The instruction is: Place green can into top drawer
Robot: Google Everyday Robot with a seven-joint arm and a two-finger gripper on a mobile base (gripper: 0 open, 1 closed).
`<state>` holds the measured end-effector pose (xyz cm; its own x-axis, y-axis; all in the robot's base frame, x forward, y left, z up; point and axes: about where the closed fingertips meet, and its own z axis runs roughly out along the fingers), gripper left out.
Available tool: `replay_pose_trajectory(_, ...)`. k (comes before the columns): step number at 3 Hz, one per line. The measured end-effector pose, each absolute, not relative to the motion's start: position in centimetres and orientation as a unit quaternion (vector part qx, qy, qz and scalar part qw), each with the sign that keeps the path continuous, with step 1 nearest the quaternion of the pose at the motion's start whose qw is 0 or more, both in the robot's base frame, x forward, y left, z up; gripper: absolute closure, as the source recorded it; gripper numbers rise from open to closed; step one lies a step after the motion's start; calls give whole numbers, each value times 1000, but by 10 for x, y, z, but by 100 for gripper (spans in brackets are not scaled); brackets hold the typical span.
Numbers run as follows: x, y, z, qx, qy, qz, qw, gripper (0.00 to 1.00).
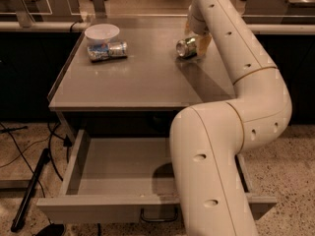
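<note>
The green can [185,47] lies on its side at the back right of the tabletop, its silver end facing me. My gripper [198,41] is right at the can, reaching down from the arm that crosses the right side of the view. The arm hides part of the can, and I cannot tell whether the gripper holds it. The top drawer [123,167] stands pulled open below the tabletop, and nothing shows in the part of it I can see. Its dark curved handle [158,214] is at the front centre. My arm's lower segment covers the drawer's right part.
A blue-and-white silver can [107,50] lies on its side at the back left of the table [133,77], in front of a white bowl [102,33]. Cables and a dark pole [29,191] lie on the floor to the left. A railing runs behind the table.
</note>
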<state>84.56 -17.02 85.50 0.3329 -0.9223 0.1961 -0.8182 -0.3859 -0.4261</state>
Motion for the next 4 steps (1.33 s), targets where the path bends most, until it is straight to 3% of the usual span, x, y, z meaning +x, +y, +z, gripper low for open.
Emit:
replay_pose_trajectory(1, 846, -169, 852, -810, 536, -204, 123, 52)
replay_pose_trajectory(2, 846, -169, 851, -811, 535, -204, 123, 52)
replay_pose_trajectory(3, 846, -168, 848, -813, 533, -200, 124, 71)
replay_pose_trajectory(4, 845, -167, 847, -814, 532, -198, 125, 100)
